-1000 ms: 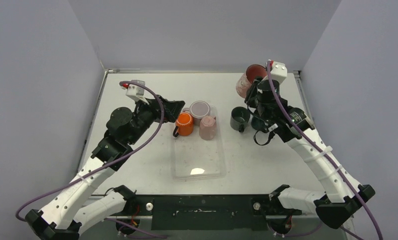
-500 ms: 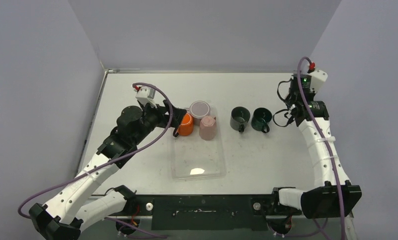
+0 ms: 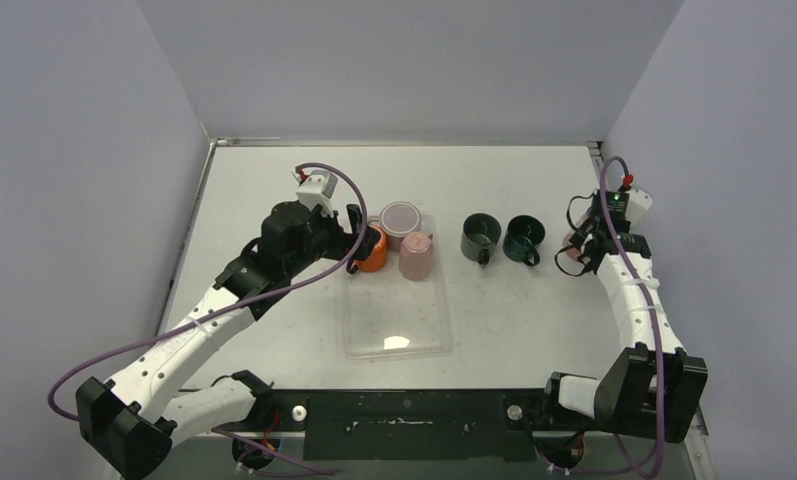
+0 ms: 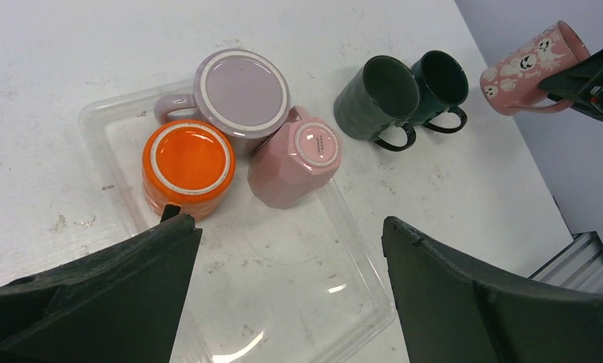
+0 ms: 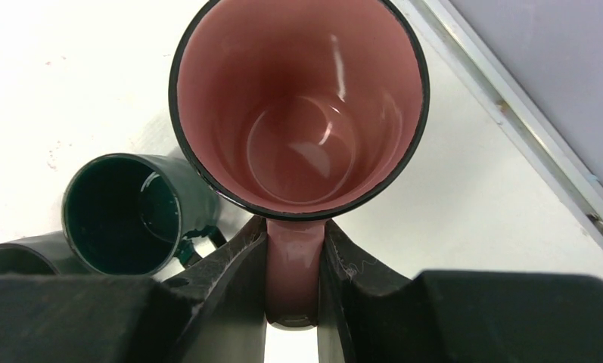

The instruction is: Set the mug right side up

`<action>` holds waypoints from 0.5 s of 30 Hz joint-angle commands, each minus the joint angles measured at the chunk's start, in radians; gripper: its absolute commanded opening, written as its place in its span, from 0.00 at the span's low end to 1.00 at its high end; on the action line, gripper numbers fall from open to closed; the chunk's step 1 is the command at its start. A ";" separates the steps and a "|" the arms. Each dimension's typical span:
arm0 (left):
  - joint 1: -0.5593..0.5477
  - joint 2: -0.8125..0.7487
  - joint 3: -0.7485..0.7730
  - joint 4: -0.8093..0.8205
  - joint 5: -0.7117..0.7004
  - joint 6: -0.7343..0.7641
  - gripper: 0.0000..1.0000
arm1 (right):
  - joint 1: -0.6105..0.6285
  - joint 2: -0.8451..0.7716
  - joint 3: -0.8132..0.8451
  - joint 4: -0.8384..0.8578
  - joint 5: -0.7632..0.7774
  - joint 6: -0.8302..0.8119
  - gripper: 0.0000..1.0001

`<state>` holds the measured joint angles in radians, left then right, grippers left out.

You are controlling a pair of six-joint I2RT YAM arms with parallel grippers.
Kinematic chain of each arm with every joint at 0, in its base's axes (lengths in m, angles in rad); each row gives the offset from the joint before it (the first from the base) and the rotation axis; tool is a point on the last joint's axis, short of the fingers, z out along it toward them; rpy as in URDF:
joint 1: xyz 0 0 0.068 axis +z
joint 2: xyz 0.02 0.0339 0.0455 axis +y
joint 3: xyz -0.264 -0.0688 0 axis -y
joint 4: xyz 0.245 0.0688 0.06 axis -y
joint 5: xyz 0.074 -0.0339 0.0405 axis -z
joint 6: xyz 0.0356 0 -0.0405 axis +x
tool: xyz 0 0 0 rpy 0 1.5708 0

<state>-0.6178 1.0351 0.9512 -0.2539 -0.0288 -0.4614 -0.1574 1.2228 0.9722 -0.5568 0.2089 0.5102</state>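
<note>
Vs 1 s ago: R arm [image 3: 634, 300] has swung from high over the tabletop's [image 3: 274, 190] far side, beyond and right of the clear tray [image 3: 414, 335], down to a low spot far right of the tray. L arm [image 3: 214, 310] has pushed in toward the tray's far-left corner. The pink ghost-print mug [image 4: 529, 64] went along w/ the R arm and is now right of both dark mugs, no longer above them.

R hand [image 5: 294, 257] is clamped on that mug's handle. The mug is tilted, mouth angled away from the tray; can't tell if it touches the tabletop. L hand [image 3: 358, 238] is spread wide at the orange mug [image 4: 186, 162], gripping nothing.

Edges/room: the ghost mug sits close to the tabletop's right edge rail, little room beyond it. Bare tabletop left of the tray and beyond it to the back wall. Tray's near half is bare.

Count: 2 arms, 1 tray, 6 mugs.
- 3 upside down at the tray's far end, bunched together: orange, lilac mug [image 4: 241, 92], pale pink mug [image 4: 294, 162].
- 2 upright just right of the tray, side by side: dark grey-green mug [image 4: 377, 94], teal mug [image 4: 440, 79].
- 1 ghost mug in the R hand.
</note>
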 commanded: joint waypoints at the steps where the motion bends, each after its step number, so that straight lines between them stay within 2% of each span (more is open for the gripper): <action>1: 0.011 0.021 0.063 -0.029 0.012 0.025 0.91 | -0.005 -0.016 -0.018 0.247 -0.031 -0.010 0.05; 15: 0.022 0.044 0.066 -0.045 0.021 0.029 0.91 | 0.010 0.010 -0.118 0.317 -0.023 -0.071 0.05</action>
<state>-0.6056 1.0718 0.9642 -0.2993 -0.0223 -0.4438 -0.1555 1.2583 0.8494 -0.3935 0.1600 0.4603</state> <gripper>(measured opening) 0.904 0.236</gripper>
